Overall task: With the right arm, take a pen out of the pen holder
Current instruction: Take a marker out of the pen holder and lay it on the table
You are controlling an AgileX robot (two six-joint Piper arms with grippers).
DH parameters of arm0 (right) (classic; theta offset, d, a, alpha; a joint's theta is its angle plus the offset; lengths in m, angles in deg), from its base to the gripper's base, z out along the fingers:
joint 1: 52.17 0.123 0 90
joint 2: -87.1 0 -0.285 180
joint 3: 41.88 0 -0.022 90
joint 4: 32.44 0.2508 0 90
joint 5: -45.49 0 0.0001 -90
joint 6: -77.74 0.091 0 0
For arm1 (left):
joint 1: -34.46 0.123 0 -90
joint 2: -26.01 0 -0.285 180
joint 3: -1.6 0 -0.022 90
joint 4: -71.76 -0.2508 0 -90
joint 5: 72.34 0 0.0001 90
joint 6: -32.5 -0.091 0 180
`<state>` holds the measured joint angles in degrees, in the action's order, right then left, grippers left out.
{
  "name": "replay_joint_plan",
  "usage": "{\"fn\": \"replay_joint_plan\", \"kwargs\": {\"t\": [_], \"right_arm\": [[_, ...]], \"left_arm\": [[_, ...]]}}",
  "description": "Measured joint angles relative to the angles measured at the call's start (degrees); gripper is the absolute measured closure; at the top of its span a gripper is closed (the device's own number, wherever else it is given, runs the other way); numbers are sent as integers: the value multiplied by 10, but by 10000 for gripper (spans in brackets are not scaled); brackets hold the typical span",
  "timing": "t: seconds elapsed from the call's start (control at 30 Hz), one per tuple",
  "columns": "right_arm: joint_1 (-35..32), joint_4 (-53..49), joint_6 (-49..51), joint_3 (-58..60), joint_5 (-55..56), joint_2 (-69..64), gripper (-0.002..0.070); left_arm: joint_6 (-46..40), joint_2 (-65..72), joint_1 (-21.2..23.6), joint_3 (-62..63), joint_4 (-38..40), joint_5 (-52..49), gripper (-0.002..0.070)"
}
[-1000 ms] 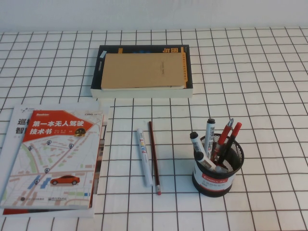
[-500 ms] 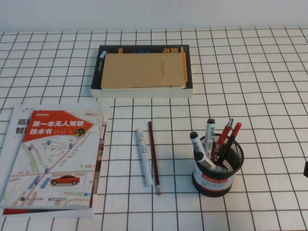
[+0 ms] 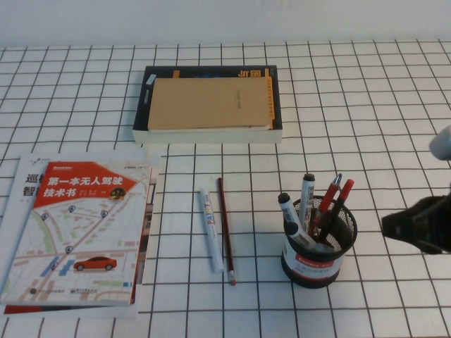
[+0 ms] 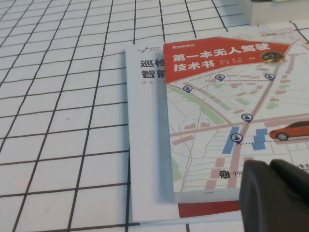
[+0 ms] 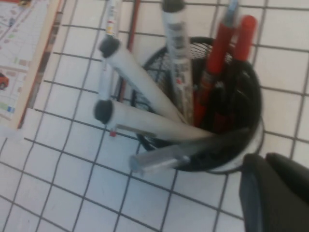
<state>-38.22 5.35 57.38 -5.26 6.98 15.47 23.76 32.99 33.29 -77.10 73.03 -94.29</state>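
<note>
Pens (image 3: 307, 190) lean in the holder (image 3: 313, 262) at the worktop's (image 3: 394, 105) near right side, high view. Just right of the holder, apart from it, hangs the right gripper (image 3: 392, 224), jaws clenched on nothing. Left wrist view: left gripper (image 4: 269, 169) over the book (image 4: 217, 96), jaws clenched, empty. Right wrist view: markers (image 5: 145, 72) and red pens (image 5: 218, 53) fan out of the holder, close beside the gripper.

A: From where does the high view look?
B: From a raised spot on the robot's side, angled down across the whole table (image 3: 352, 105); the wrist views sit close; left shares the map-cover book (image 4: 227, 96), right shares the pen holder (image 5: 244, 123).
</note>
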Motion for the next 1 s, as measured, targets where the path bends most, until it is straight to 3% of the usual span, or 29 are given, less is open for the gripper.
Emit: {"fn": "replay_joint_plan", "kwargs": {"t": [0.23, 0.33, 0.47, 0.6, 0.7, 0.77, 1.0], "right_arm": [[142, -59, 33, 1, 142, -10, 692], [198, -61, 37, 42, 250, 0, 681], [266, -19, 37, 138, 427, 22, 599], [320, -8, 46, 221, 607, 30, 433], [343, -7, 62, 262, 729, 28, 335], [347, -14, 80, 278, 784, 22, 309], [347, -61, 138, 284, 898, -42, 299]], "left_arm": [[0, 0, 0, 0, 0, 0, 679], [0, 0, 0, 0, 0, 0, 679], [0, 0, 0, 0, 0, 0, 679], [0, 0, 0, 0, 0, 0, 679], [0, 0, 0, 0, 0, 0, 679], [0, 0, 0, 0, 0, 0, 679], [0, 0, 0, 0, 0, 0, 679]]}}
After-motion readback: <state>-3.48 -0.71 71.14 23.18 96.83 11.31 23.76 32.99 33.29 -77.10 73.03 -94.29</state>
